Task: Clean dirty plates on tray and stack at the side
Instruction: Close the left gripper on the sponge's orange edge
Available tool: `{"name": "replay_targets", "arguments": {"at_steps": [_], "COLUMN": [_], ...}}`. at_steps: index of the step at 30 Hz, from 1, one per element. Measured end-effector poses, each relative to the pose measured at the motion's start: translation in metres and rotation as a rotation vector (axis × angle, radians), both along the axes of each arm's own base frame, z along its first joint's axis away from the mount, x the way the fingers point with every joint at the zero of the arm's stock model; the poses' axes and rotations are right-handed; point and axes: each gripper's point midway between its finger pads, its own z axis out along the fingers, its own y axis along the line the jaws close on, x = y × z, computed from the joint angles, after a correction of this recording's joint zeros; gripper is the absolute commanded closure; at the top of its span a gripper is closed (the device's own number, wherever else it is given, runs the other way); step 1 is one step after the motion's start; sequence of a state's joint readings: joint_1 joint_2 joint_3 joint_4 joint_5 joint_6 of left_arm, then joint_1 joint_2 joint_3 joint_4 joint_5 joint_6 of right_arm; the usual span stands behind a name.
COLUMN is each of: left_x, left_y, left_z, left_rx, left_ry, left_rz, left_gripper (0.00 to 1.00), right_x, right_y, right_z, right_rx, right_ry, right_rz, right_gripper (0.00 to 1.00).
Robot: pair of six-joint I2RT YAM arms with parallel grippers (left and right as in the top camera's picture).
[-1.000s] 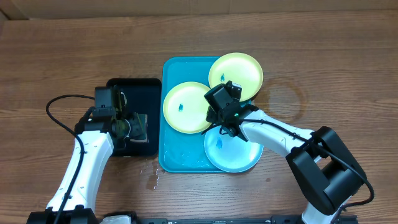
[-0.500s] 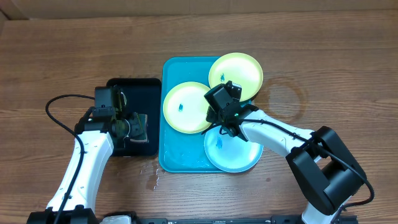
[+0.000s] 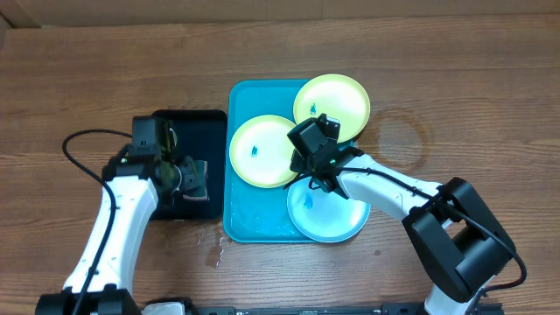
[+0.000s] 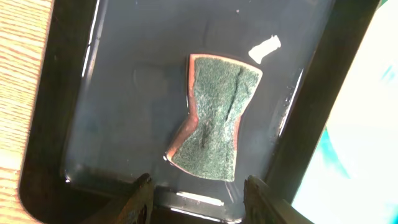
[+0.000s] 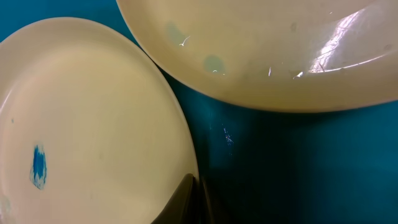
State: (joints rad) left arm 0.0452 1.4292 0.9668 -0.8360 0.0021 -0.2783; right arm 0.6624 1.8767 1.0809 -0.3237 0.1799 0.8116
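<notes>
Three plates lie on the turquoise tray [image 3: 254,219]: a yellow-green plate [image 3: 331,105] at the far right, a second yellow-green plate [image 3: 258,150] in the middle with a blue smudge, and a light-blue plate [image 3: 331,214] nearest me. My right gripper [image 5: 198,199] is shut on the right rim of the middle plate [image 5: 93,124], one finger lying on top of it. It sits where the three plates meet [image 3: 304,168]. My left gripper [image 4: 198,194] hangs open over a green sponge [image 4: 214,118], which lies in the wet black tray [image 4: 112,81] with the fingers clear of it.
The black tray [image 3: 188,122] stands left of the turquoise tray, touching it. A water splash [image 3: 214,245] marks the wood in front of the trays. Bare wooden table extends on the right and far sides. The far plate [image 5: 261,50] overlaps the tray's bare floor [image 5: 298,168].
My left arm has shifted very slightly over the black tray, its jaws still apart. The right arm and the plates have not moved.
</notes>
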Motion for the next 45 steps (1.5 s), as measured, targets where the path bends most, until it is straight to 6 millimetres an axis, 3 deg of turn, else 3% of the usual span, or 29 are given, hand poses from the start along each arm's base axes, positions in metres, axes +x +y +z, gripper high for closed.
{"name": "replay_targets", "arguments": {"at_steps": [4,13,35,45], "left_x": [0.006,0.007,0.007,0.017], "left_y": [0.000,-0.001,-0.008,-0.007], "left_z": [-0.004,-0.042,-0.043,-0.053], "left_rx": [-0.003,-0.008,-0.036,-0.029], "left_ry": [0.064,0.179,0.179,0.166], "left_rz": [0.000,-0.030,-0.109,-0.131], "left_gripper": [0.49,0.44,0.48,0.56], "right_x": [0.000,0.000,0.000,0.000], "right_y": [0.000,0.000,0.000,0.000], "right_z": [0.000,0.000,0.000,0.000], "right_rx": [0.000,0.000,0.000,-0.001], "right_ry": [0.000,0.000,0.000,0.001], "right_rz": [0.001,0.001,0.001,0.001], "right_gripper": [0.94,0.94,0.92,0.91]}}
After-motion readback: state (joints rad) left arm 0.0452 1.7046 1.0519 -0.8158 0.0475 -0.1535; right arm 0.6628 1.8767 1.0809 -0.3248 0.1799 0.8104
